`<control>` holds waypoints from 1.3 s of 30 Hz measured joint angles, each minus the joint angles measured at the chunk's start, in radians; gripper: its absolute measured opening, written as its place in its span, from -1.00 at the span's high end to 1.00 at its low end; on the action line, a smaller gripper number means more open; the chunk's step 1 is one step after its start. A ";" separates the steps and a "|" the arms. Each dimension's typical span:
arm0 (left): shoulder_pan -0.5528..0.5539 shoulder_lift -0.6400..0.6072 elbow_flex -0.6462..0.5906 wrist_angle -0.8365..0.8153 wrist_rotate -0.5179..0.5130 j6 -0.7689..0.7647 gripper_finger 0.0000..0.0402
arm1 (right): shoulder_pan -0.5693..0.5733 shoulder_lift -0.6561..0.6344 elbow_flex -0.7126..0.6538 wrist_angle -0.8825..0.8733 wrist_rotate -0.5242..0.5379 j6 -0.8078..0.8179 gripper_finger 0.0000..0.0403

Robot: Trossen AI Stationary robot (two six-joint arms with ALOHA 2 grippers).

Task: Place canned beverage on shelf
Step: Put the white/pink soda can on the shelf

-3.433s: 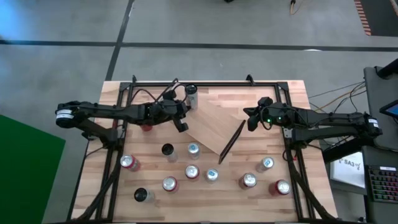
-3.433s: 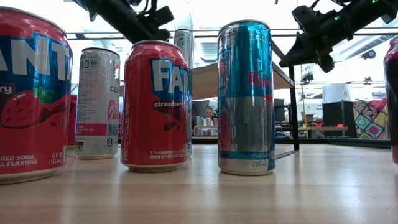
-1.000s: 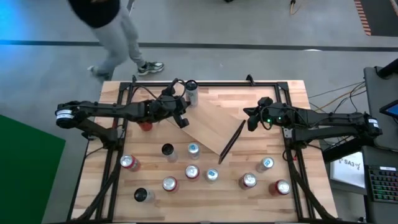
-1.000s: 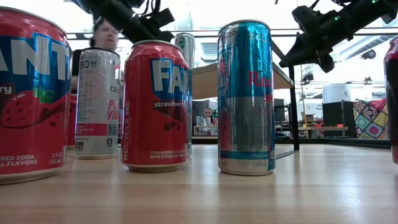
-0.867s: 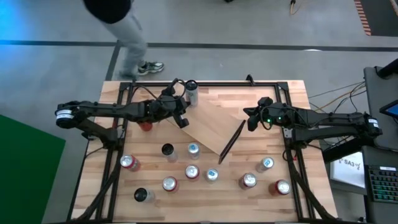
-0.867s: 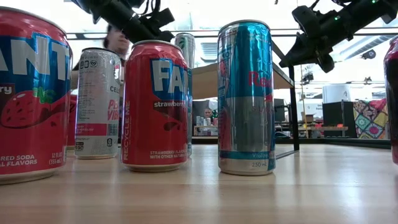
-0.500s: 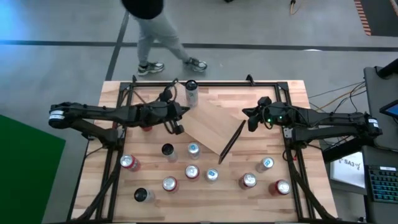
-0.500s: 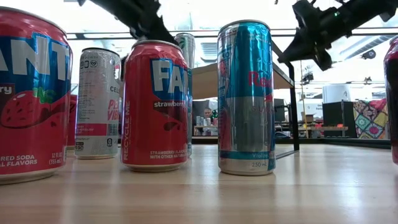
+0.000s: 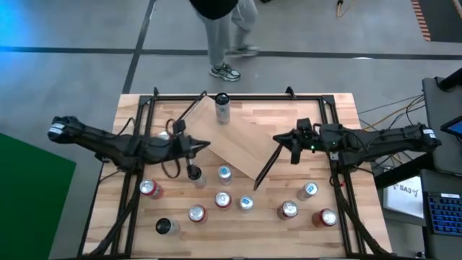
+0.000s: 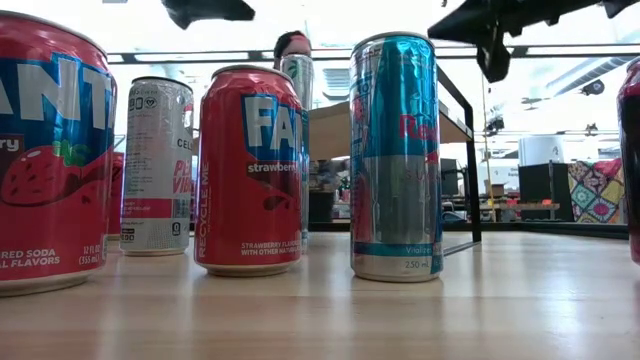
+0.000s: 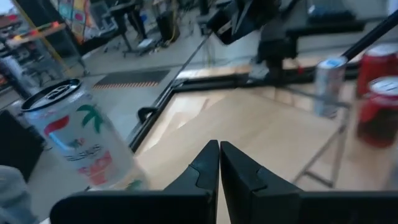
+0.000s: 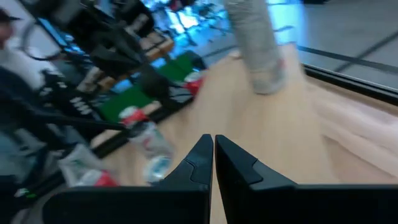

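A: While the shelf point(image 9: 245, 148) sits skewed mid-table between both grippers, where's the can?
B: Tall slim can point(image 9: 222, 108) stands upright by its far corner; whether it's on the plank or the table point(image 9: 339, 115), hard to tell.
A: Left gripper point(image 9: 202, 146)?
B: Clenched, empty, at the shelf's near-left edge; a dark-topped can point(image 9: 194, 173) just beside it.
A: Right gripper point(image 9: 280, 139)?
B: Fingers pressed together, nothing held, over the shelf's black end frame point(image 9: 268, 165).
A: Else?
B: Person point(image 9: 220, 32) walking past the far edge.

Twelve cans point(image 9: 223, 201), one shelf point(image 9: 245, 148), two arms point(image 9: 108, 141)
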 joint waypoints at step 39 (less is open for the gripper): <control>-0.243 -0.122 -0.017 0.058 0.003 -0.009 1.00 | 0.242 0.634 0.866 -1.173 -0.273 0.453 0.95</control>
